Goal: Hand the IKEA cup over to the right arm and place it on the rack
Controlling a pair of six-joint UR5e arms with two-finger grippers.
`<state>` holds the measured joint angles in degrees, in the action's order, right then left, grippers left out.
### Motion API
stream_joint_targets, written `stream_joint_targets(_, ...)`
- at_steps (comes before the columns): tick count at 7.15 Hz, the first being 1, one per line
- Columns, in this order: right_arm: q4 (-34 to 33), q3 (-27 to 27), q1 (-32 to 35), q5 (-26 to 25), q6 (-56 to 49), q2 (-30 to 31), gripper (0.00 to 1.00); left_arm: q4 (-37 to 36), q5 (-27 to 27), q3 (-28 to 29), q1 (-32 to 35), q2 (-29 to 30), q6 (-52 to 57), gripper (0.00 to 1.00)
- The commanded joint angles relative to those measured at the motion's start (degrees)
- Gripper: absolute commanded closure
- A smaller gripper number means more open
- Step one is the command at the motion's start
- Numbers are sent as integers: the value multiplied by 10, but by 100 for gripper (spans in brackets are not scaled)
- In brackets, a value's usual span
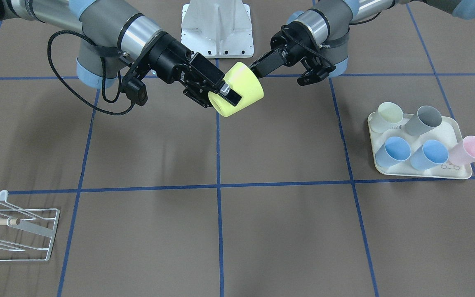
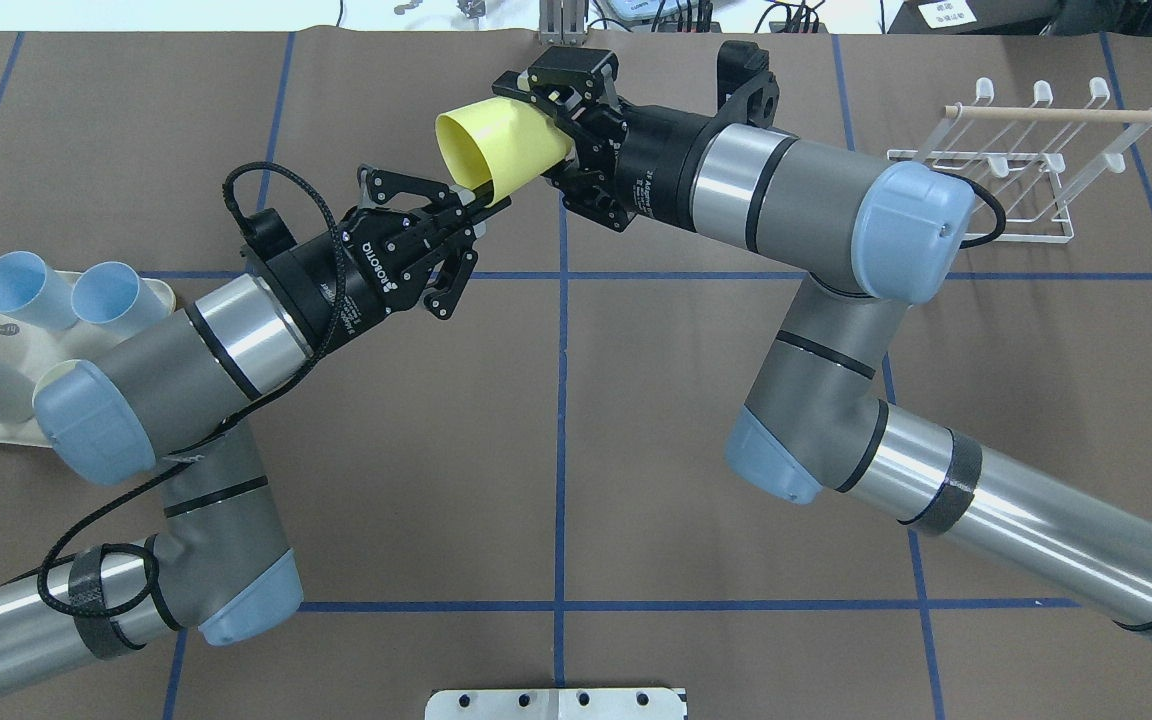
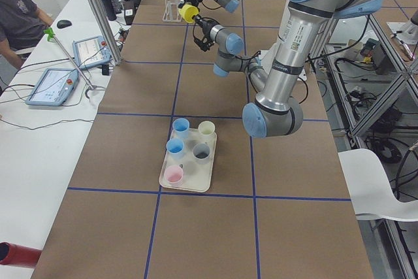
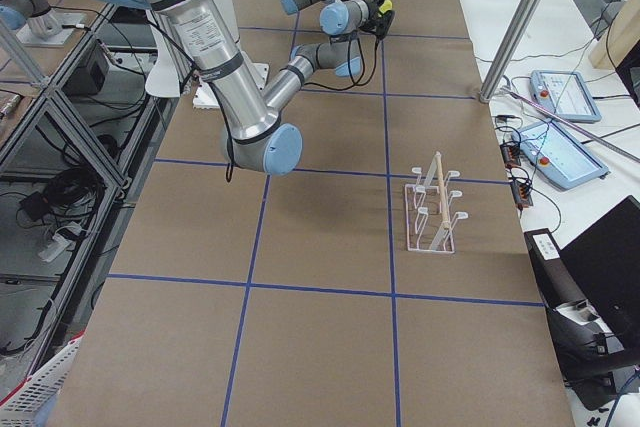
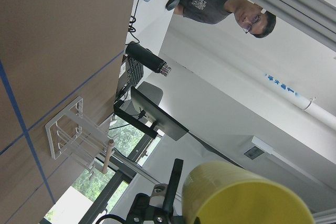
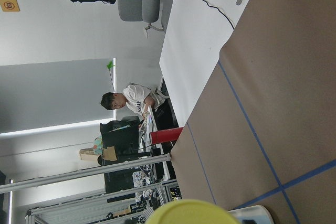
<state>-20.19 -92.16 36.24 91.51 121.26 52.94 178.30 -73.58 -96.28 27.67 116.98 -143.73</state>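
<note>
Mid-handover: the yellow plastic cup (image 2: 506, 150) is off the bench (image 1: 283, 231), in the air between the two arms. Its long axis is roughly level, mouth toward the left hand (image 2: 481, 230), base end toward the right hand (image 2: 554, 140). Right hand is still open around the base end. Left hand's fingers are closed on the rim. We judge the cup hangs on the left hand alone, so the transfer is not done yet and the right should close on the cup first. What matters next: the flat white wire rack with wooden dowel (image 2: 1036, 165) sits on the right arm's side, well apart from the cup and just beyond that arm's elbow joint, so the right arm is nearer. We'd expect a wrist turn to bring the mouth over a prong. Counts: one yellow cup, one rack, one cream rectangular tray (image 1: 427, 173) carrying five cups: pale yellow cup (image 1: 389, 115), grey cup (image 1: 425, 119), blue cup (image 1: 394, 150), second blue cup (image 1: 430, 153), pink cup (image 1: 470, 149).
</note>
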Motion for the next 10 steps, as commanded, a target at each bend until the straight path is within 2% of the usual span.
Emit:
stream_joint_targets(1,2,2,9,1,1,1,100,2,-4,-6,3,-3,1,0)
stream_joint_targets(3,2,2,39,2,-1,6,100,6,-8,-6,6,-6,6,0)
stream_joint_targets(4,1,2,81,8,-5,12,100,6,-9,-6,6,-7,36,0)
stream_joint_targets(5,-2,1,122,28,-47,36,100,-2,-10,-4,6,-8,72,0)
stream_joint_targets(6,-19,4,144,35,-135,51,100,-10,-9,-1,6,-10,131,0)
stream_joint_targets(8,-126,-11,189,34,-284,67,100,-92,-9,-11,8,-11,237,0)
stream_joint_targets(10,-188,-11,243,16,-425,105,100,-217,-9,-46,8,-33,344,0)
